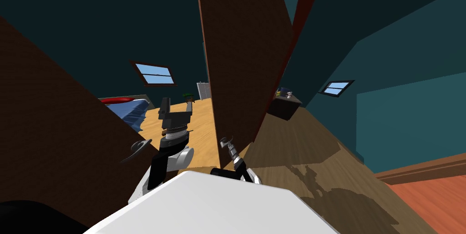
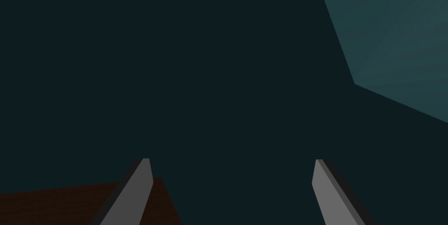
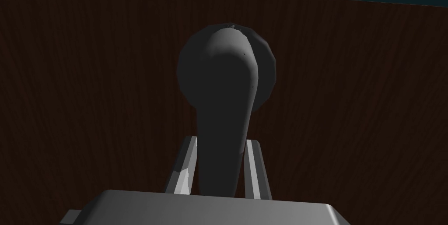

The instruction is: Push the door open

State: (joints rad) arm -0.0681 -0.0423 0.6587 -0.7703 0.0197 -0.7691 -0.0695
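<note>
A dark brown door (image 1: 245, 63) stands ajar in the middle of the head view, with a lit wooden floor beyond its edge. My right gripper (image 1: 225, 144) is low at that door. In the right wrist view my right gripper (image 3: 218, 141) is shut on a dark lever handle (image 3: 225, 86), which has a round plate behind it on the brown door face (image 3: 350, 104). My left gripper (image 1: 176, 104) is raised to the left of the door. In the left wrist view my left gripper (image 2: 234, 178) is open with nothing between its fingers.
A second brown panel (image 1: 54, 131) with a dark handle (image 1: 136, 149) rises close on the left. Beyond the gap are a bed with a blue cover (image 1: 132, 108) and a grey upright unit (image 1: 203, 91). A dark cabinet (image 1: 284, 106) stands right of the door.
</note>
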